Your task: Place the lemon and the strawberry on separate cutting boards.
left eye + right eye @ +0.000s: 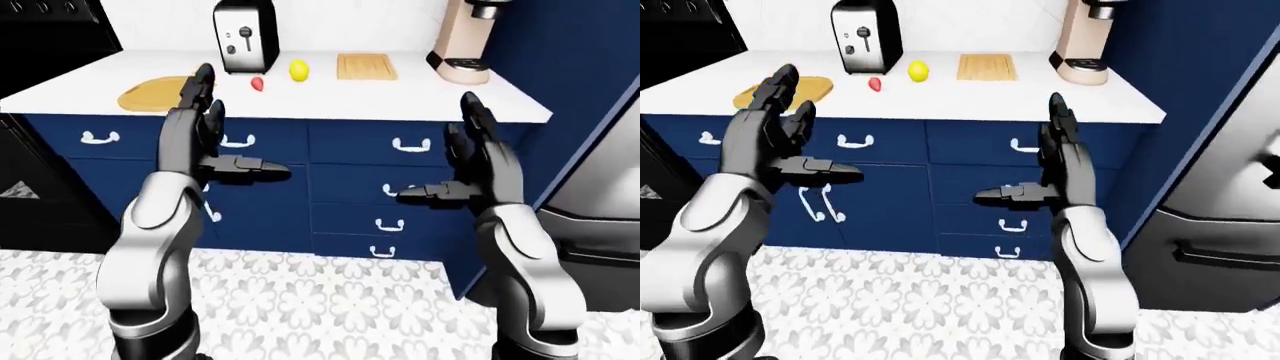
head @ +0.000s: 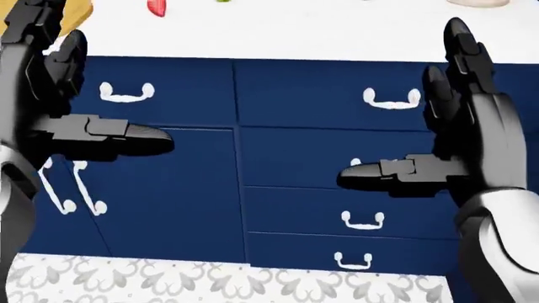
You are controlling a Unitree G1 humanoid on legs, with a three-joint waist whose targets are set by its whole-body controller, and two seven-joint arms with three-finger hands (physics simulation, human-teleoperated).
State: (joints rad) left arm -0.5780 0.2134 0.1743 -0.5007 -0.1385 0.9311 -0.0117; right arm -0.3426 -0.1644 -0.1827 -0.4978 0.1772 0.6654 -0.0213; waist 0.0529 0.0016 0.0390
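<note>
Left hand (image 1: 205,127): raised before the blue drawers, fingers (image 1: 203,84) spread wide and pointing up, thumb jutting toward the view's middle; it holds nothing.
Right hand (image 1: 478,161): raised likewise, fingers (image 1: 473,112) splayed open, thumb pointing left; empty.
Lemon (image 1: 299,70): on the white worktop (image 1: 400,94), between the toaster (image 1: 245,36) and the rectangular cutting board (image 1: 366,66), on neither board.
Strawberry (image 1: 257,83): on the worktop just left of the lemon, below the toaster in the left-eye view, apart from both boards.
Round cutting board (image 1: 150,93): at the worktop's left end, partly behind the left hand's fingers in the left-eye view; the right-eye view shows it less clearly.
Coffee machine (image 1: 465,37): right of the rectangular board.
Clear in the eye views only: both boards, toaster, coffee machine, a steel appliance (image 1: 1230,225) at the right.
Head view only: a close look at the drawer handles (image 2: 392,99) and both hands; the strawberry and lemon just clip its top edge.
</note>
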